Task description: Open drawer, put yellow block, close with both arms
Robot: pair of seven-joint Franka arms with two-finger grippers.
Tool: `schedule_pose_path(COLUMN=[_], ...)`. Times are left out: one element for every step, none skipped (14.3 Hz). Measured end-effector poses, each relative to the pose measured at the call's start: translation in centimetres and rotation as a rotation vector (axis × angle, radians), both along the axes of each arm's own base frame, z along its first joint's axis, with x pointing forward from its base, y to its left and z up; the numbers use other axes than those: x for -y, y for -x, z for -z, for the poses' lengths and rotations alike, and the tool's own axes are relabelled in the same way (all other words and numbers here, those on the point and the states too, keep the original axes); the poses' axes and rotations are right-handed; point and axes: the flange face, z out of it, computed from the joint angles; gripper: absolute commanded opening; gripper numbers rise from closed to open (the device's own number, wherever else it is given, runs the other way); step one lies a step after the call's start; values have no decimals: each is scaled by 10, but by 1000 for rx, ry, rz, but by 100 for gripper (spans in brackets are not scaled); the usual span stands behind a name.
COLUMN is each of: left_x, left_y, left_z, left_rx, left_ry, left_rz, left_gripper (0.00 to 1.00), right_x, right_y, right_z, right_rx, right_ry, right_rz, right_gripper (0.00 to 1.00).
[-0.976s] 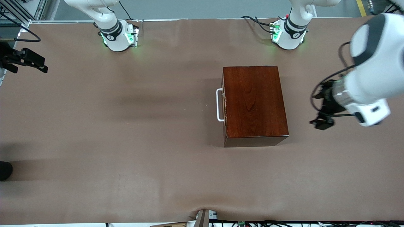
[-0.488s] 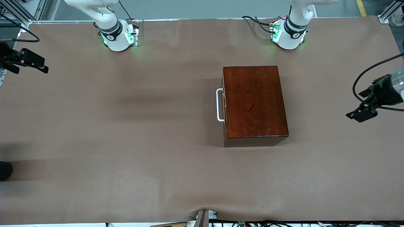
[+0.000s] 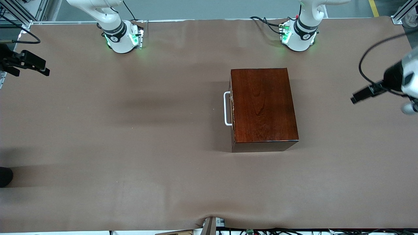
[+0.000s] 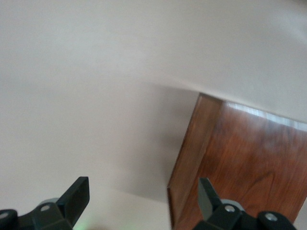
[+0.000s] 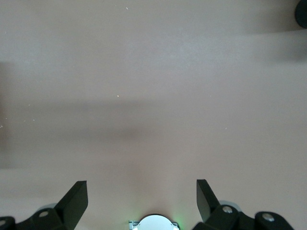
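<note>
The table [image 3: 130, 130], covered in a brown sheet, spans the whole front view. On it, toward the left arm's end, stands the glossy dark mahogany box [image 3: 263, 106], flat on the sheet. Its drawer [image 3: 232, 111] is pushed fully in, so only the dark front edge shows, with the white U-shaped handle [image 3: 226, 108] sticking out toward the right arm's end of the table. The yellow block shows in none of the views.

The left arm [image 3: 403, 76] comes in at the left arm's end of the table. Its left gripper [image 3: 362, 94] hangs in the air over bare sheet, well apart from the box and on the side away from the handle; in the left wrist view the left gripper [image 4: 144, 194] has its fingers spread wide, holding nothing, with a corner of the box in sight.

The right gripper [image 3: 27, 63] waits over the edge of the table at the right arm's end, well apart from the box; the right wrist view shows the right gripper [image 5: 142, 194] spread wide over bare sheet, empty.
</note>
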Motion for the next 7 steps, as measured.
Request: schedule_pose_path(left_x=[5, 10, 15, 18, 19, 17, 14], left_y=[16, 31, 42, 49, 52, 52, 52], left_z=[-4, -9, -12, -12, -11, -8, -5], left_rx=[9, 15, 16, 12, 6, -3, -12], left_ry=[0, 0, 0, 0, -1, 0, 1], left_rz=[59, 114, 168, 217, 257, 287, 310], left_gripper=[100, 100, 100, 100, 100, 100, 100], right_x=[0, 0, 0, 0, 0, 0, 0], right_y=[0, 0, 0, 0, 0, 0, 0], right_z=[0, 0, 0, 0, 0, 0, 0], right_rx=[0, 0, 0, 0, 0, 0, 0], right_ry=[-1, -1, -2, -2, -2, -2, -2], right_rz=[0, 0, 0, 0, 0, 0, 0], right_gripper=[100, 100, 100, 100, 100, 100, 100])
